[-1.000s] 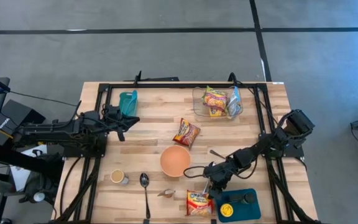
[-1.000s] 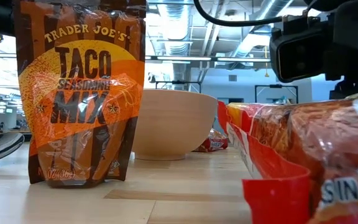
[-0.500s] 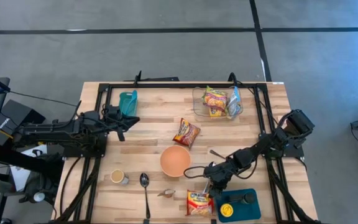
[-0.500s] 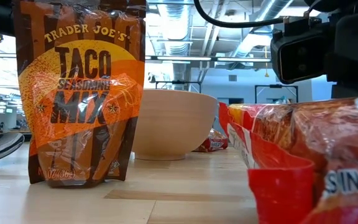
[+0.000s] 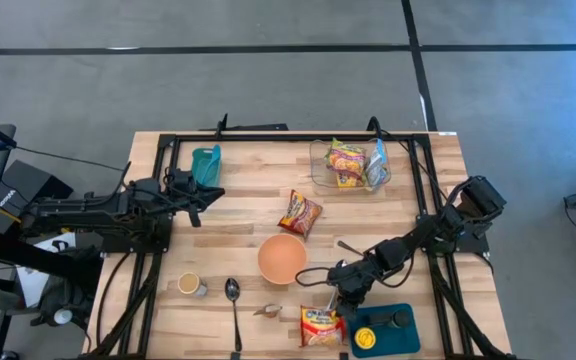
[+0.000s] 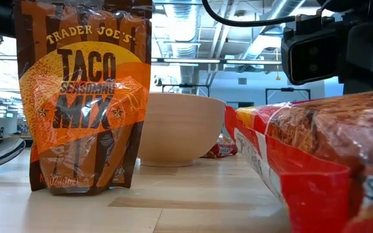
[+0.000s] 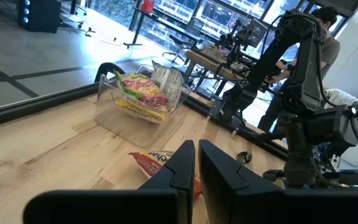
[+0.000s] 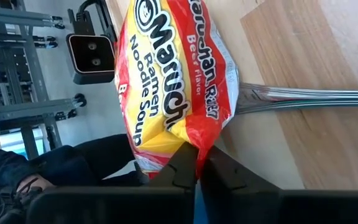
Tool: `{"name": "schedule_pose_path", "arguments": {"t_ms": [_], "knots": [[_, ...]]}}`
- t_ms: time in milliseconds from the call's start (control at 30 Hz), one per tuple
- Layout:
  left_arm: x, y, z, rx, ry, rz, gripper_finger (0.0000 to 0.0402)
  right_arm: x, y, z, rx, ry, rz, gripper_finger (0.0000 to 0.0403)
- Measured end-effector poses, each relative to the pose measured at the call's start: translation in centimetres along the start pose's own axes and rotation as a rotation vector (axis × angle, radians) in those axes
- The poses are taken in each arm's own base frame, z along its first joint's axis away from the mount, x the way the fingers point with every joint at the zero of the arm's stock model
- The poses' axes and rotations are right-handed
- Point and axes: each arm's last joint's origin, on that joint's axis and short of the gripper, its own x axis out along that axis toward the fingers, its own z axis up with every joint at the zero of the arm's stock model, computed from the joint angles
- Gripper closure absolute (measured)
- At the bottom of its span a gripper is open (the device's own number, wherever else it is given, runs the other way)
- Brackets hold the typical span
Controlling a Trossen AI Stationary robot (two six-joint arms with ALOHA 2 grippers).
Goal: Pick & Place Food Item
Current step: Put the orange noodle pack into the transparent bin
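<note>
Right pincer (image 5: 339, 306): at the near edge of the desk (image 5: 248, 205), fingers drawn together on the edge of the ramen packet (image 5: 321, 326). The right wrist view shows the wrapper's rim pinched between the two dark fingers (image 8: 185, 163), a thin-seam grip suited to a flat, crinkly pack.
Ramen packet: lying at the near edge, just beside the teal tray (image 5: 400, 331) that carries a yellow lid (image 5: 365, 338). In the low view its near end looks tipped up, though whether it is clear of the wood cannot be told.
Left pincer (image 5: 205, 195): parked at the left side near the teal cup (image 5: 207, 163), fingers together on nothing, kept out of the working zone.
Likely destination: the clear bin (image 5: 320, 172) at the far side already holds similar packets, so it is judged the drop point; the salmon-pink bowl (image 5: 282, 258) is the nearer alternative.
Other items: taco seasoning pouch (image 6: 83, 97) standing upright near the low camera; a snack pouch (image 5: 300, 212) mid-desk; a spoon (image 5: 233, 305) and a small cup (image 5: 190, 285) at the near left.
Risk: a seam grip may let the pack swing or slip on lifting.
</note>
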Motion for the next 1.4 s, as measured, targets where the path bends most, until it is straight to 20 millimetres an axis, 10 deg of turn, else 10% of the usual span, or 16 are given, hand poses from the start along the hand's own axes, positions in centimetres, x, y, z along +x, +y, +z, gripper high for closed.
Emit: {"name": "schedule_pose_path", "arguments": {"t_ms": [767, 1400], "knots": [[0.0, 0.0, 0.0, 0.0, 0.0, 0.0, 0.0385, -0.3, 2.8, 0.9, -0.183, -0.023, 0.12, 0.0403], [0.0, 0.0, 0.0, 0.0, -0.001, 0.0, 0.0385, -5.0, 7.3, -0.4, -0.571, -0.122, 0.101, 0.0403]]}}
